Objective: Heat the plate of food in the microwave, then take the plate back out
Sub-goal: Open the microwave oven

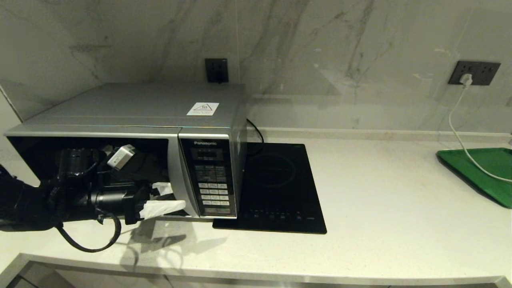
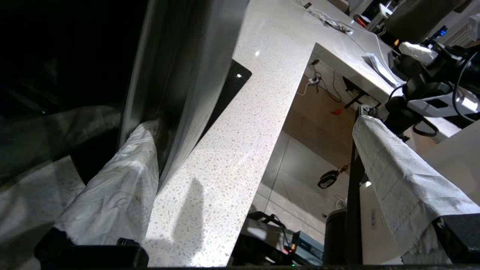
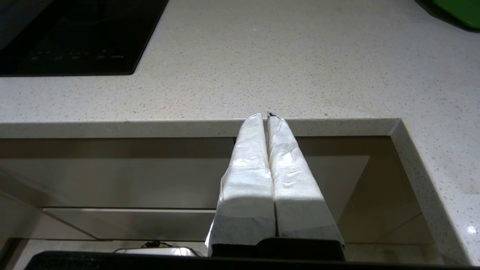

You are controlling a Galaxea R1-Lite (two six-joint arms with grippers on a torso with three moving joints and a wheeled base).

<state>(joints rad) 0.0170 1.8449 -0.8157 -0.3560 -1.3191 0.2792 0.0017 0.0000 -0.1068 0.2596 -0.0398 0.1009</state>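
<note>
The silver-grey microwave [image 1: 140, 105] stands at the counter's left, its dark glass door facing me. My left gripper [image 1: 176, 196] is low in front of that door, at its right edge beside the black button panel [image 1: 212, 180]. It is open, its white-wrapped fingers wide apart and nothing between them. In the left wrist view one finger [image 2: 127, 176] lies against the seam between the dark door and the microwave's silver front [image 2: 187, 75]. The plate of food is out of view. My right gripper [image 3: 267, 116] hangs shut and empty just below the counter's front edge.
A flat black induction hob [image 1: 280, 188] lies right of the microwave. A green tray [image 1: 480, 172] sits at the far right, with a white cable [image 1: 460, 136] running to a wall socket [image 1: 474, 73]. Pale speckled countertop [image 1: 380, 200] spreads between hob and tray.
</note>
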